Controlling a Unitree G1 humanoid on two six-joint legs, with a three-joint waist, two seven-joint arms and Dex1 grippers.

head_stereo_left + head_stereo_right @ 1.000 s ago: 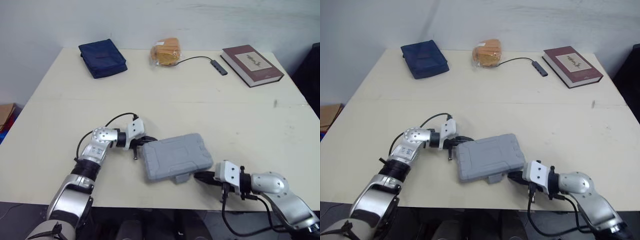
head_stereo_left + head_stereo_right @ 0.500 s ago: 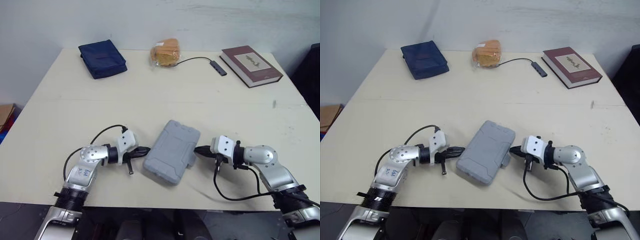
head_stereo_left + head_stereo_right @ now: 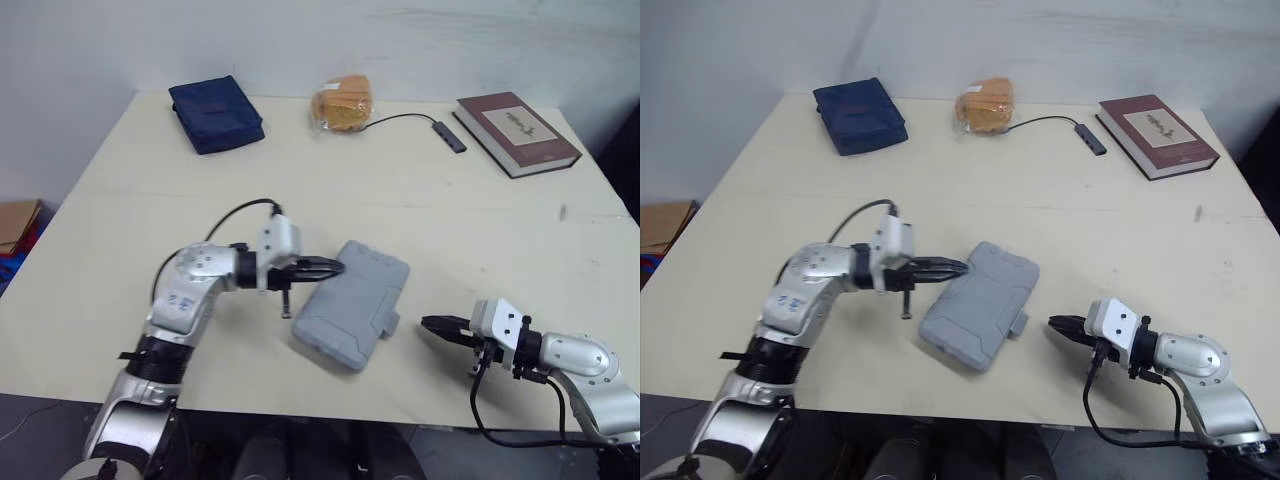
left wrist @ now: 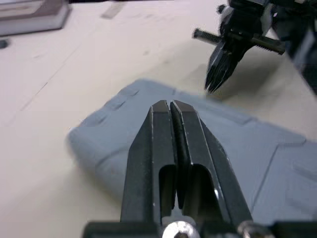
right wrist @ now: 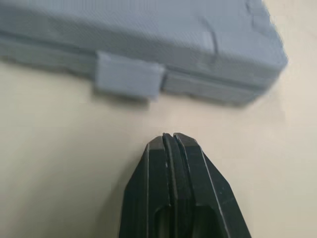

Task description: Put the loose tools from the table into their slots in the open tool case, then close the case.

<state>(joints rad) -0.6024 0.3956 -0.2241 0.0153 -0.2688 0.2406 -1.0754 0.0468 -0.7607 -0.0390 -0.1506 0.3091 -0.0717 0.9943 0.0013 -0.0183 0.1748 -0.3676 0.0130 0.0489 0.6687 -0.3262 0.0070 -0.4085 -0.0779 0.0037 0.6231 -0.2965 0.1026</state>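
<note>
tool case (image 3: pixel 352 303): it lay shut and flat on the table (image 3: pixel 420 210), near the front edge and about in the middle, turned at a slant.
latch tab (image 5: pixel 128 79): a small grey tab stood out from the long side of the case, the side that faced the right gripper.
left gripper (image 3: pixel 338 266): its two black fingers were pressed together with nothing between them. the tips were over the lid, at the far left part of the case. whether they touched the lid, i could not tell.
right gripper (image 3: pixel 428 324): its fingers were also pressed together and empty. it was low over the table, just to the right of the case, pointing toward the latch side but apart from it.
back of the table: a dark blue pouch (image 3: pixel 216 114), a bag of bread (image 3: pixel 342 103), a small dark adapter (image 3: pixel 450 135) on a thin cable and a dark red book (image 3: pixel 518 132) lay in a row, all well apart from the case.
</note>
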